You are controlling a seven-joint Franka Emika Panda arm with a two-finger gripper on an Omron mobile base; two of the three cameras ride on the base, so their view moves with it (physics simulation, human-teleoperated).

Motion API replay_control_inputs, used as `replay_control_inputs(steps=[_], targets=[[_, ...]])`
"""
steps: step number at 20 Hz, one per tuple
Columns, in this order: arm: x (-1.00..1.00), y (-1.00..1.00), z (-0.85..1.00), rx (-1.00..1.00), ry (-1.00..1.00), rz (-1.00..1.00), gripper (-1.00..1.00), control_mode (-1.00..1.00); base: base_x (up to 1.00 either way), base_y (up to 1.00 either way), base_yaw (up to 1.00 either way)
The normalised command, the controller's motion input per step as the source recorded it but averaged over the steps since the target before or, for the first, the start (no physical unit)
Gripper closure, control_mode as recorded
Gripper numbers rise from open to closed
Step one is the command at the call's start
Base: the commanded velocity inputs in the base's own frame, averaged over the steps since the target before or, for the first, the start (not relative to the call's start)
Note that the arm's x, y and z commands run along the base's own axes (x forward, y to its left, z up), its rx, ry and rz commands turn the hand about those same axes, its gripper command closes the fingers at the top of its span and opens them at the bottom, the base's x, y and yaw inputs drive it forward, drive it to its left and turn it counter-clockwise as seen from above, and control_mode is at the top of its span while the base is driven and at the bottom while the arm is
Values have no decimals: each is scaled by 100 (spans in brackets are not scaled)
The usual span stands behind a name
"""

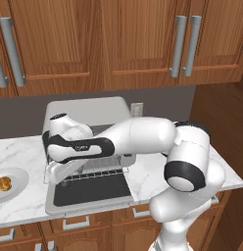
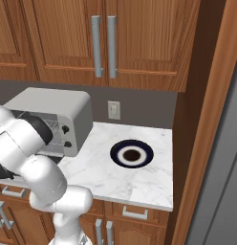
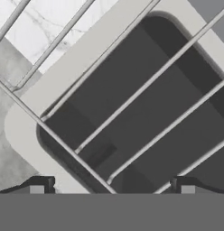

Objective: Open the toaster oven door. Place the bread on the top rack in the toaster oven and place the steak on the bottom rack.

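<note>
The light-grey toaster oven (image 1: 89,110) (image 2: 53,112) stands at the back of the counter. Its door (image 1: 91,192) (image 3: 28,140) lies open and flat, dark glass up. A wire rack (image 1: 101,171) (image 3: 150,81) sticks out over the door; I cannot tell whether it is the top rack or the bottom rack. My gripper (image 1: 51,175) (image 3: 111,188) hangs at the oven's left front corner, just above that rack. It is open, with nothing between the fingers. The golden-brown bread (image 1: 2,184) lies on a grey plate (image 1: 18,179) to the left. The steak is out of view.
My arm reaches across the oven's front. To the right of the oven lies a dark-rimmed plate (image 2: 132,154) with a brown centre. Wooden cabinets (image 1: 118,44) hang overhead, and a tall wooden panel (image 2: 206,119) bounds the counter on the right.
</note>
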Motion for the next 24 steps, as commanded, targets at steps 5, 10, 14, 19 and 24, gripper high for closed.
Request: replay_control_inputs(steps=[5,10,14,19,24], targets=[[-59,23,-33,0,2,-9,-100,-100,0,0,0],[-25,10,35,0,0,-7,-100,-100,0,0,0],[-34,16,45,0,-1,-15,-100,-100,0,0,0],[-22,3,25,0,-1,-17,-100,-100,0,0,0],[-17,-11,14,0,-1,-12,-100,-100,0,0,0]])
